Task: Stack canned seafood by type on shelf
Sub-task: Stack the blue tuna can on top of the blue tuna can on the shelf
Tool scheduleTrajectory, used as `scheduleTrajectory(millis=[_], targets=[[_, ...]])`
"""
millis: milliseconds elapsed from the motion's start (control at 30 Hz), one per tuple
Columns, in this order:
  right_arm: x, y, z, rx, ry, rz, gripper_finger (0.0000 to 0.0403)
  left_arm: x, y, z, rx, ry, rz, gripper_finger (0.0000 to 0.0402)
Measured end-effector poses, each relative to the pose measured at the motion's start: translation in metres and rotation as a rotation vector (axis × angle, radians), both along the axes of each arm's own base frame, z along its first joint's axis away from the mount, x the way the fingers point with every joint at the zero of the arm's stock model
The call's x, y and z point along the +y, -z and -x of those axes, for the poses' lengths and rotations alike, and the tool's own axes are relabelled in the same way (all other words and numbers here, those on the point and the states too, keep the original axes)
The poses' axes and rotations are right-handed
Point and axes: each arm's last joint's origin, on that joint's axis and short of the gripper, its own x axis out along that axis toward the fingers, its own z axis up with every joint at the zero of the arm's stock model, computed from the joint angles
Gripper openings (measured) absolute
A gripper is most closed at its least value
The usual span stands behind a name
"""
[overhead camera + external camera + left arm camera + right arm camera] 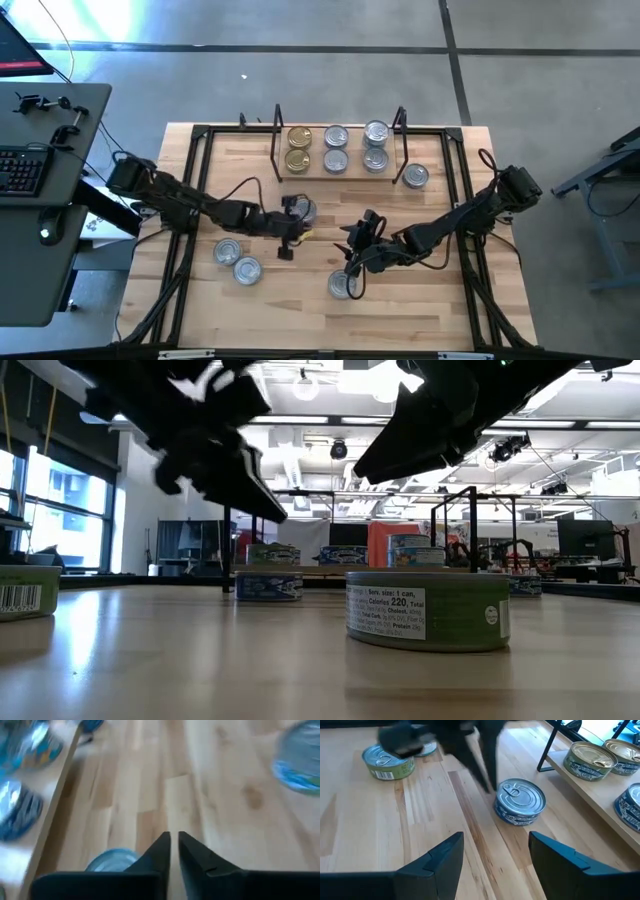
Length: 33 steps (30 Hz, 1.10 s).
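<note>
The shelf (310, 173) stands at the table's far side. On it are two gold-lidded tins (298, 146) and several silver-lidded tins (355, 146). Loose tins rest flat on the table: a blue-labelled one (520, 800), two green-labelled ones at the left (237, 260), one near the front (343, 286) and one right of the shelf (416, 177). My left gripper (174, 847) is shut and empty. It points down at the table just beside the blue-labelled tin (301, 210). My right gripper (495, 855) is open and empty, hovering at mid-table and facing that tin.
The black tube frame (195, 180) runs round the table's edges. In the low view the front green tin (425, 610) looms large. Bare wood lies between the two arms and along the table's near edge (300, 320). A desk with a keyboard (25, 170) stands to the left.
</note>
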Motion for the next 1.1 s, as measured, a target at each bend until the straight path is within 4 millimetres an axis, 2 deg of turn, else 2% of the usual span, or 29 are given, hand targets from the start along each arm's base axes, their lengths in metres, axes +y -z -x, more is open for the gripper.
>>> scheduleTrajectory(millis=[133,300,433,533,667,800,933,1100], targets=[[0.000,0.000,0.000,0.000,0.000,0.000,0.0216,-0.010,0.002,0.003,0.021,0.075,-0.106,0.0086],[0.000,-0.001,0.000,-0.006,-0.001,-0.003,0.0216,0.005,0.021,0.004,0.083,-0.033,-0.143,0.0151],[0.000,-0.001,-0.001,-0.014,-0.004,-0.003,0.0216,0.015,0.039,0.002,0.146,-0.061,-0.128,0.0164],[0.001,-0.002,-0.001,-0.018,-0.005,-0.003,0.0216,0.018,0.050,-0.001,0.183,-0.045,-0.135,0.0145],[0.008,-0.003,-0.004,-0.054,-0.053,0.025,0.0216,0.016,0.054,-0.006,0.167,0.001,-0.092,0.0080],[0.018,0.006,-0.011,-0.022,-0.273,0.049,0.0216,0.009,0.051,-0.008,0.122,0.048,-0.060,0.0011],[0.014,0.019,-0.018,0.047,-0.387,0.138,0.0216,0.004,0.044,-0.008,0.073,0.079,-0.033,0.0013],[0.002,0.037,-0.026,0.138,-0.405,0.294,0.0216,0.000,0.032,-0.010,-0.012,0.072,0.025,0.0002]])
